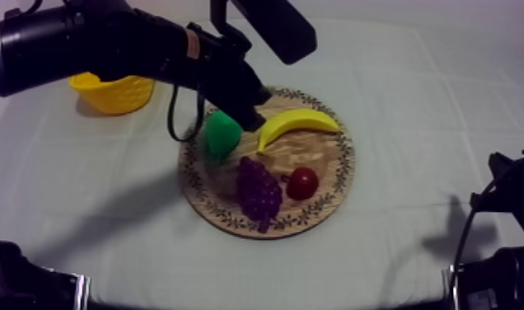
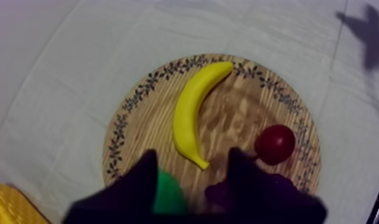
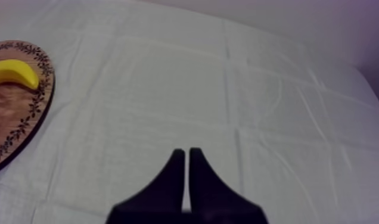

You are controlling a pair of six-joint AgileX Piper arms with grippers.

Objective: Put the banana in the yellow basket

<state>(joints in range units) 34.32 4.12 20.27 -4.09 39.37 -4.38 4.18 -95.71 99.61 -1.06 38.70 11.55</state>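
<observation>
Dim, soft light, purple-grey cast. The left arm (image 1: 92,37) throws a faint broad shadow over the table (image 1: 109,206) beside the wooden board (image 1: 319,161); a darker patch lies near the table's right edge. Top view lower corners are dark.

The left arm (image 1: 109,41) is a thick, glossy black tube with a pale label (image 1: 191,45) just behind the left gripper (image 2: 192,156). That one and the right gripper (image 3: 186,152) have tapered black fingers (image 3: 168,184).
</observation>
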